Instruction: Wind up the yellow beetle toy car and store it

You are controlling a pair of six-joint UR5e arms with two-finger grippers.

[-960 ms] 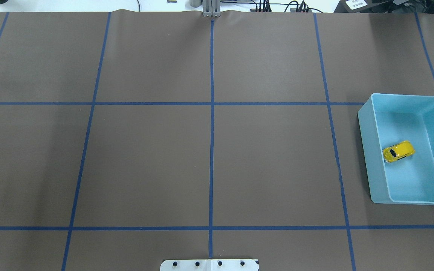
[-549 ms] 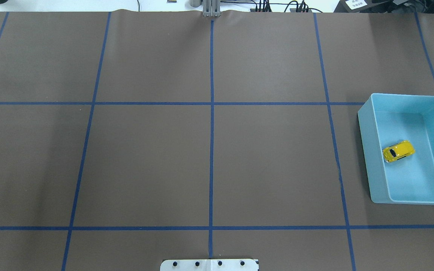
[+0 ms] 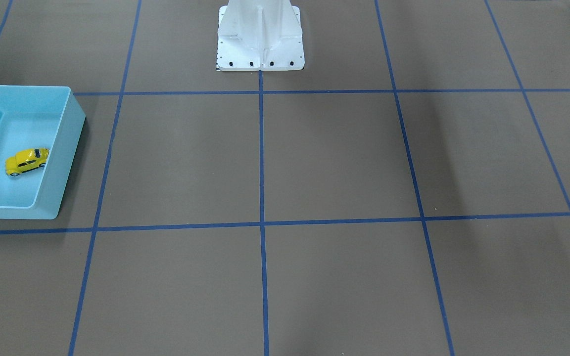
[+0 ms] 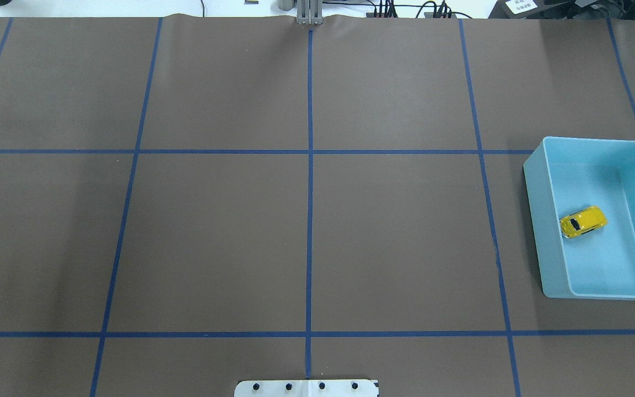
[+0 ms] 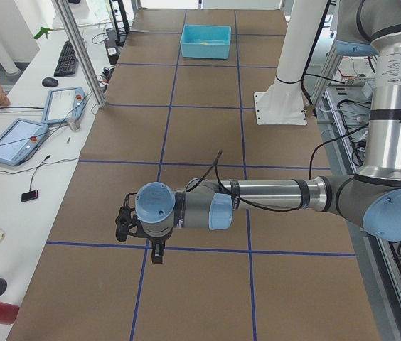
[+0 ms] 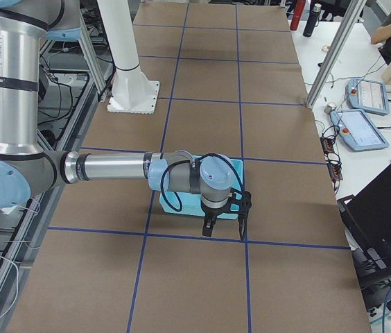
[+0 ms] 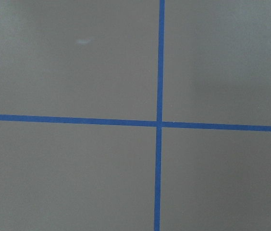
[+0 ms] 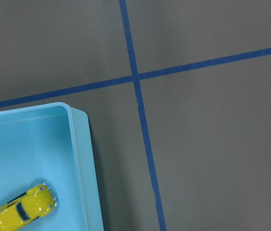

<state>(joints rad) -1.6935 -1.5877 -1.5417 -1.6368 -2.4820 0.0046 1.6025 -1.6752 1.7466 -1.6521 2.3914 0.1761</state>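
One relation above all: yellow beetle toy car [image 4: 583,221] down on the floor of the light-blue bin [image 4: 535,220], at the right end of the desk [image 4: 306,231], close against the wall toward the desk's middle; touching or not, impossible to tell. Long axis skewed to the bin walls, diagonal in the overhead view.

Right pincer [image 6: 224,225] hanging above the desk just beside the bin's corner, with the car below and off to one side, low-left in the right wrist view. Left pincer [image 5: 157,257] well apart, toward the other end, over a bare crossing of blue tape lines [image 7: 159,123]. Right arm plainly the nearer for any regrasp.

Released or clenched: cannot tell for either pincer, both seen only from the side cameras, no fingers in either wrist view.

Overhead and front-facing views without any arm, yet best for the car's lie. Side views the reverse: car out of sight behind the bin's near wall from the left, hidden behind the arm from the right.

Judging by the lie, storing done; winding unverifiable.
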